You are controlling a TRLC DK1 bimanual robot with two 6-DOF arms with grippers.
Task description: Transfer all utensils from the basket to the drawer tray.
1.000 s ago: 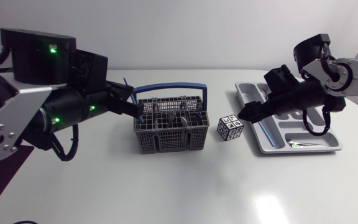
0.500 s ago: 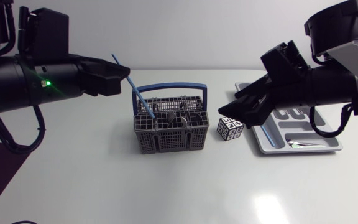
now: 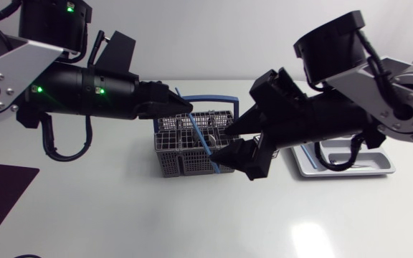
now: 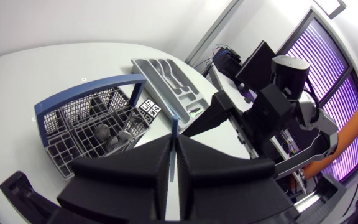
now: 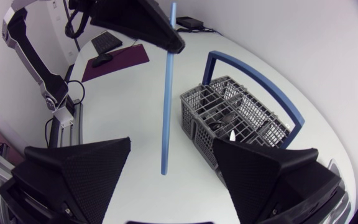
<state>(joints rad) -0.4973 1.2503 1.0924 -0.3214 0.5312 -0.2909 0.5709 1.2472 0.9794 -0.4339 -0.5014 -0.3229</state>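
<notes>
- The left tool (image 3: 183, 107) is seen clamped together on the upper part of the blue utensil (image 3: 201, 137), which is held up clear of the counter (image 3: 192, 222).
- The utensil is slanted down over the grey basket (image 3: 185, 166); more utensils (image 4: 107, 132) are left lying inside it.
- The right tool (image 3: 236, 141) is held with its fingers wide apart, the utensil's lower end hanging between them and touched by neither.
- The drawer tray (image 3: 343, 173) is found at the far right, partly hidden behind the right arm.
- A handover looks to be in hand. It would best be done with the left grip kept firm until both right fingers are pressed on the shaft, well below the left fingertips, so that nothing is dropped back into the basket.
- Against half a second ago, the left arm has been swung in toward the middle, with the utensil carried from the basket's left rear to above its front.
- The right arm has been brought across from beside the tray to the basket's right end.
</notes>
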